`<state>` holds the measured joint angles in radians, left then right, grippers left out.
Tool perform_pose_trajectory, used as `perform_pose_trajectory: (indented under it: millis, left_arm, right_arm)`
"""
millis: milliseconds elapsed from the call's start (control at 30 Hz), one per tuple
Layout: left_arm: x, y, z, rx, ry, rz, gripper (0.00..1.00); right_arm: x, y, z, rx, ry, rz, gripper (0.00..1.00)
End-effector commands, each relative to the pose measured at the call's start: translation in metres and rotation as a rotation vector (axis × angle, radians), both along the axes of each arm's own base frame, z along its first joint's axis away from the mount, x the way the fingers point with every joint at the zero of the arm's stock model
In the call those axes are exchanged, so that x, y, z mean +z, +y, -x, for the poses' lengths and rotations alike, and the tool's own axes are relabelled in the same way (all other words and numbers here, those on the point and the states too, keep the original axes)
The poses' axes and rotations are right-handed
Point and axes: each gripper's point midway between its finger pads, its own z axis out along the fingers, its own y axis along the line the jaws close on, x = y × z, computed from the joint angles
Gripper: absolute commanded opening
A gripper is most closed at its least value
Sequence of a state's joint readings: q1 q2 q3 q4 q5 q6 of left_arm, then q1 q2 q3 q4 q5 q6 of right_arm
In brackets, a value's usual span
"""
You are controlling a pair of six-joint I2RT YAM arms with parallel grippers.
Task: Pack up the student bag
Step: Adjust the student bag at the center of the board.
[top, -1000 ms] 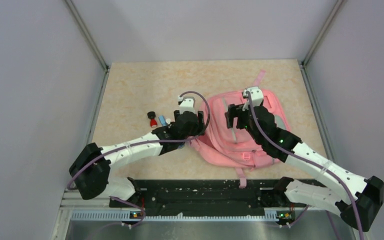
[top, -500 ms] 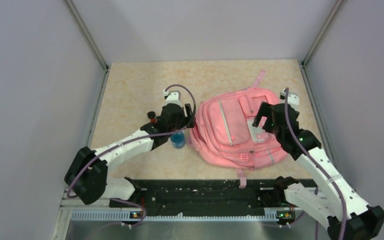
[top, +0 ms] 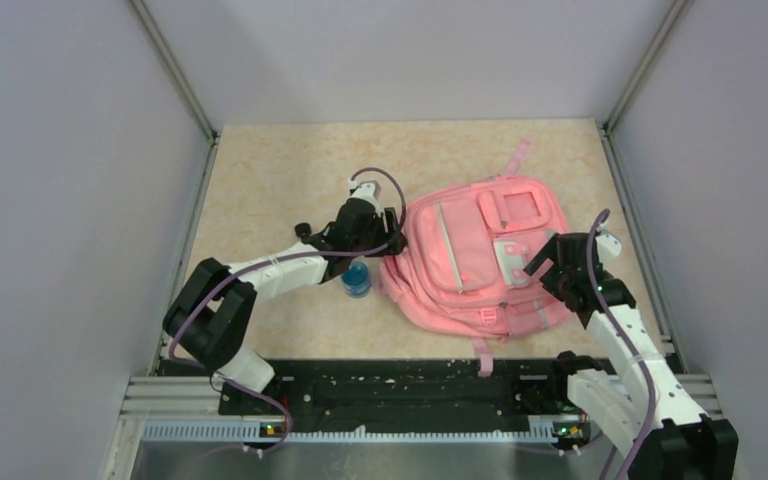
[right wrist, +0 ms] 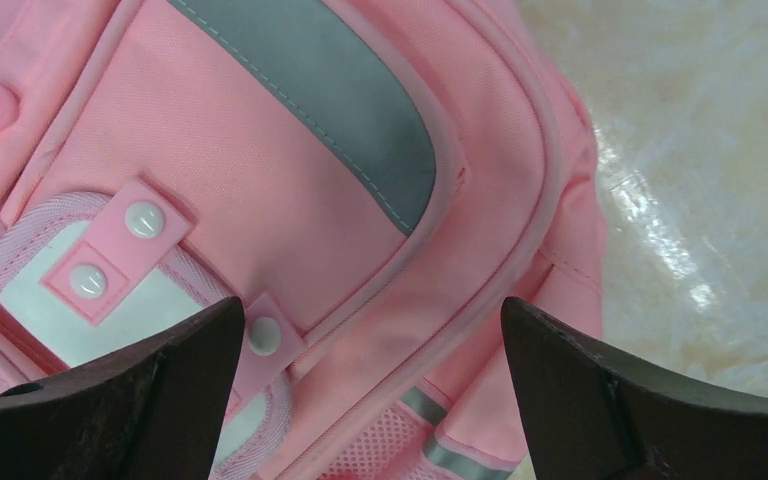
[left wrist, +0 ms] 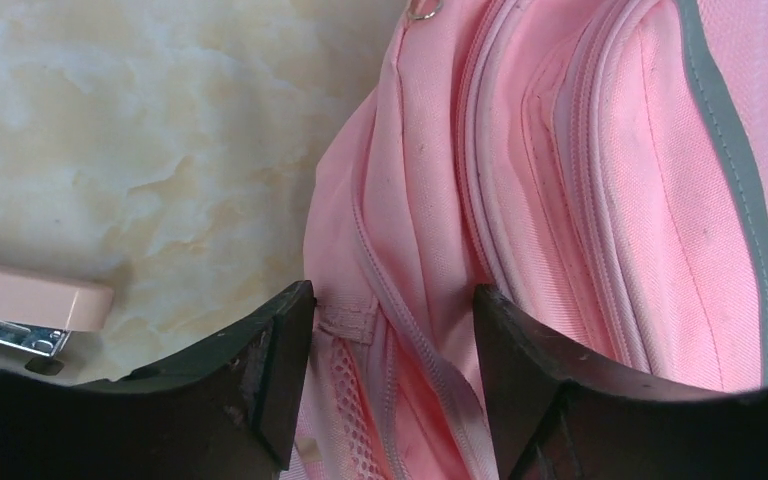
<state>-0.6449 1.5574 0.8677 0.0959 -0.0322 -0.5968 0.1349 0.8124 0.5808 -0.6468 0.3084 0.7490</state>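
1. Pink fabric shows in both wrist views. The student bag [top: 480,262] lies flat on the table [top: 280,170], right of centre, with its front pockets facing up.
2. The left gripper [left wrist: 390,335] sits at the bag's left edge with its jaws apart. They straddle the side seam and a zip line [left wrist: 415,330] and clamp nothing.
3. The right gripper [right wrist: 370,335] hangs over the bag's near right corner. Its jaws are spread wide and empty above a trimmed pocket and its snap tab [right wrist: 110,250].
4. A small blue container [top: 357,280] stands just beside the bag's near left side. A pink stapler [left wrist: 30,305] lies on the table further left.
5. The step in hand looks like getting a compartment open before anything goes in.
6. To do it well, the left jaws should close on the zip pull itself, not on loose cloth; a metal ring [left wrist: 421,10] shows at the far end of that seam.
7. The right jaws should pin the bag's right side, since soft fabric will likely bunch and slide with any pull.
8. The pull should run along the zip's curve, kept low and slow, and clear of the blue container.
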Motion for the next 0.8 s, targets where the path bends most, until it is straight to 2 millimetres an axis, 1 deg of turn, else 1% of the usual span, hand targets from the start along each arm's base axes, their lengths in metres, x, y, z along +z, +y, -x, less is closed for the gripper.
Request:
perform_pose_trajectory:
  millis: [0, 67, 133, 200, 233, 267, 300, 333, 400, 467, 533, 567, 600, 667, 767]
  left_arm:
    - [0.018, -0.029, 0.002, -0.094, 0.005, 0.124, 0.54]
    - [0.016, -0.035, 0.008, -0.122, 0.016, 0.169, 0.39]
    - [0.015, -0.041, 0.014, -0.146, 0.02, 0.213, 0.28]
    - [0.011, -0.045, 0.02, -0.163, 0.031, 0.236, 0.21]
    - [0.01, -0.049, 0.024, -0.176, 0.033, 0.241, 0.19]
    - [0.009, -0.052, 0.027, -0.189, 0.035, 0.242, 0.18]
    - [0.009, -0.057, 0.03, -0.203, 0.033, 0.241, 0.17]
    - [0.01, -0.061, 0.033, -0.216, 0.028, 0.24, 0.16]
    - [0.013, -0.07, 0.039, -0.239, 0.02, 0.239, 0.15]
    - [0.016, -0.078, 0.044, -0.254, 0.016, 0.238, 0.15]
    - [0.021, -0.085, 0.051, -0.267, 0.008, 0.24, 0.16]
    - [0.024, -0.089, 0.055, -0.274, 0.005, 0.242, 0.17]
    - [0.027, -0.094, 0.062, -0.286, 0.004, 0.244, 0.17]
    - [0.031, -0.101, 0.074, -0.305, 0.0, 0.246, 0.19]
    - [0.033, -0.103, 0.09, -0.316, -0.002, 0.22, 0.23]
  right_arm:
    - [-0.014, 0.02, -0.017, 0.032, -0.041, -0.103, 0.95]
    - [-0.021, 0.029, -0.025, 0.067, -0.058, -0.139, 0.9]
    - [-0.023, 0.037, -0.038, 0.104, -0.106, -0.161, 0.85]
    - [-0.018, 0.041, -0.055, 0.123, -0.191, -0.168, 0.81]
    - [-0.008, 0.042, -0.069, 0.14, -0.265, -0.164, 0.8]
    - [-0.003, 0.043, -0.079, 0.157, -0.309, -0.147, 0.79]
    - [0.005, 0.042, -0.091, 0.171, -0.361, -0.123, 0.78]
    - [0.01, 0.039, -0.1, 0.176, -0.385, -0.09, 0.78]
    - [0.02, 0.037, -0.123, 0.217, -0.401, -0.012, 0.78]
    - [0.026, 0.043, -0.149, 0.29, -0.371, 0.032, 0.81]
    - [0.028, 0.053, -0.173, 0.395, -0.323, 0.067, 0.83]
    - [0.029, 0.054, -0.183, 0.426, -0.298, 0.085, 0.85]
    - [0.034, 0.055, -0.195, 0.443, -0.287, 0.104, 0.86]
    - [0.034, 0.055, -0.203, 0.485, -0.251, 0.142, 0.89]
    - [0.039, 0.046, -0.203, 0.472, -0.205, 0.19, 0.91]
